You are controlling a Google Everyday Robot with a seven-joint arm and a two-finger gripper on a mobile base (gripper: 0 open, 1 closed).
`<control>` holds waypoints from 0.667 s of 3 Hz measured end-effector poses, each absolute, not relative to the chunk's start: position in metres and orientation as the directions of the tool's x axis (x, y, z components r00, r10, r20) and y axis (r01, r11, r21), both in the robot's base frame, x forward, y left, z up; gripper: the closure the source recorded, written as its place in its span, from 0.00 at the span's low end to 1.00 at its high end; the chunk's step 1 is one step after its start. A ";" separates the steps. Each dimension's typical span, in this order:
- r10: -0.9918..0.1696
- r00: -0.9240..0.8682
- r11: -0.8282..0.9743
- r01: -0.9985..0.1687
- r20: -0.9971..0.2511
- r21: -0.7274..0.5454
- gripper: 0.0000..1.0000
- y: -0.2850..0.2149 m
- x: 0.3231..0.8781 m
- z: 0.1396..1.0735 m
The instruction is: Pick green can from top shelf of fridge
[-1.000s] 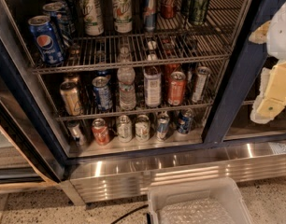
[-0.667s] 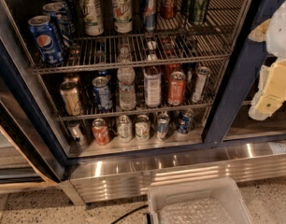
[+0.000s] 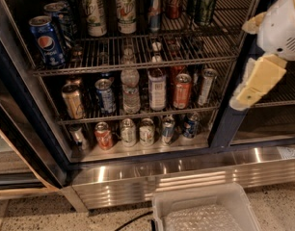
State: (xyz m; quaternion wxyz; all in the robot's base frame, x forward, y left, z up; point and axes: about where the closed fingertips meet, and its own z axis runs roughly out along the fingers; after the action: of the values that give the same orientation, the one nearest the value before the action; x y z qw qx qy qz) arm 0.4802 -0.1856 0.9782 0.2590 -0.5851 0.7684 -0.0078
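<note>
The fridge (image 3: pixel 228 124) showed a dark blue frame around three levels of drinks, above a shiny steel base (image 3: pixel 162 177). The green can (image 3: pixel 206 5) stood upright toward the right end of the top counter (image 3: pixel 186 49), a wire rack, and sat well back from its front edge. A second dark can stood just behind it on the left. Next to the left came a red can (image 3: pixel 174 0), then a slim blue can (image 3: pixel 154 7) and two white cans (image 3: pixel 126 11) with green logos. A Pepsi can (image 3: pixel 45 41) stood at the front left corner of that counter, with more blue cans lined up behind it toward the back edge.

The gripper (image 3: pixel 240 66) hung outside the rack, past the right edge of the top counter and in front of the frame's upright post. It was well apart from the green can and somewhat lower. Its cream fingers (image 3: pixel 258 81) stood wide apart with nothing between them, and the lower one slanted down and to the left across the post.

On the middle counter (image 3: pixel 138 114) stood a gold can (image 3: pixel 73 100), a blue can (image 3: pixel 105 96), two bottles (image 3: pixel 130 88), a red-orange can (image 3: pixel 182 90) and a slim silver can (image 3: pixel 205 86). A row of small cans lined the fridge floor. Below the base a clear bin (image 3: pixel 205 211) sat on speckled flooring, with a black cable (image 3: pixel 133 220) just beside its left edge.
</note>
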 end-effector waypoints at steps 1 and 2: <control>-0.859 -0.155 0.353 -0.869 -0.487 -0.346 0.00 -0.172 0.492 0.979; -0.824 -0.169 0.393 -0.858 -0.541 -0.330 0.00 -0.169 0.499 0.968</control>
State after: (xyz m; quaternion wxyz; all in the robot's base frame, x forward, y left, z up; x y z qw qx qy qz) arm 0.4985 -0.1688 0.9683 0.3354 -0.5503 0.7642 0.0259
